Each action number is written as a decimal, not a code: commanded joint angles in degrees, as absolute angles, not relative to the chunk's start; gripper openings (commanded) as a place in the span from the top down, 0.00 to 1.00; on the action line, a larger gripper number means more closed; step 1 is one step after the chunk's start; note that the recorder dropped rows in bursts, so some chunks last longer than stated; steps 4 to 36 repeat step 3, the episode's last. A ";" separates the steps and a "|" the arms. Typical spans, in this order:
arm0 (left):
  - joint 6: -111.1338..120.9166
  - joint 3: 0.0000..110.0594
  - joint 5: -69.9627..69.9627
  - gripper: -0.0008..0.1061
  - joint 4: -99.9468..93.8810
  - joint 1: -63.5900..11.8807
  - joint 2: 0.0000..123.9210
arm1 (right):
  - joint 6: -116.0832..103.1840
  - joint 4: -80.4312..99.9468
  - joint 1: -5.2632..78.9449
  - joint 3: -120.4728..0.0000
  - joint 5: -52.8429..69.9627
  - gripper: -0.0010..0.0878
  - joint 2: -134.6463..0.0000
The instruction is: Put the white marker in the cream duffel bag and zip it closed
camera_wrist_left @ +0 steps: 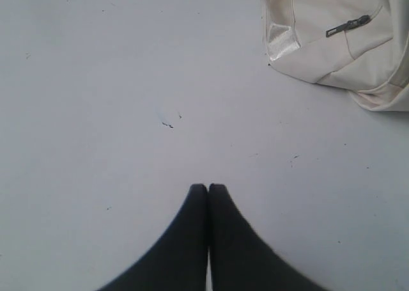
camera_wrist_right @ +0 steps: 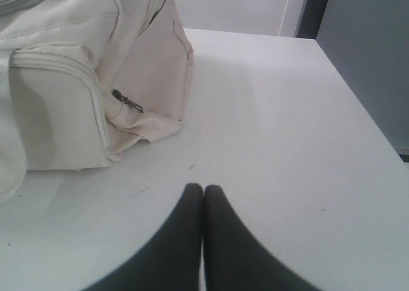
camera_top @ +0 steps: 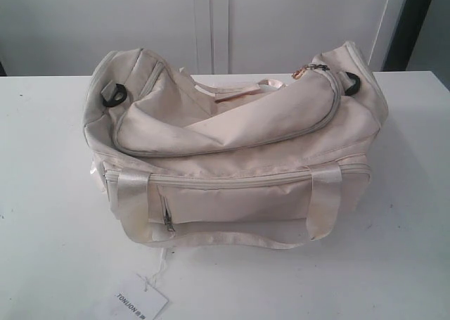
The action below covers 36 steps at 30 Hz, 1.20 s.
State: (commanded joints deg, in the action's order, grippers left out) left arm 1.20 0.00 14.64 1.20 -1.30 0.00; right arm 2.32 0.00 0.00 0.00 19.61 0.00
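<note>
white table [camera_top: 42,193] carried the bag [camera_top: 232,144] mid-top, long axis running left edge to right edge. top zipper [camera_top: 211,150] looked shut, pull [camera_top: 307,70] at the right end, right arm likely nearer. left gripper [camera_wrist_left: 208,187] and right gripper [camera_wrist_right: 204,187] were pressed together, empty, over bare table off the bag ends. marker unseen, probably inside.

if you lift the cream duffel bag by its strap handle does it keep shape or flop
Probably flops: the cream duffel bag is soft fabric, its top creased and sunken. The strap handle lies limp on the table, so it would likely take up slack before the bag moves. Its shiny surface may be slippery in a pinch.
</note>
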 joint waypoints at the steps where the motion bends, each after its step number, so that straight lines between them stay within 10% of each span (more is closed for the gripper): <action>1: 1.20 0.00 14.64 0.99 1.20 -1.30 0.00 | 2.32 0.00 0.00 0.00 19.61 0.99 0.00; 36: 1.20 0.00 14.64 0.99 1.20 -1.30 0.00 | 2.32 0.00 0.00 0.00 19.61 0.99 0.00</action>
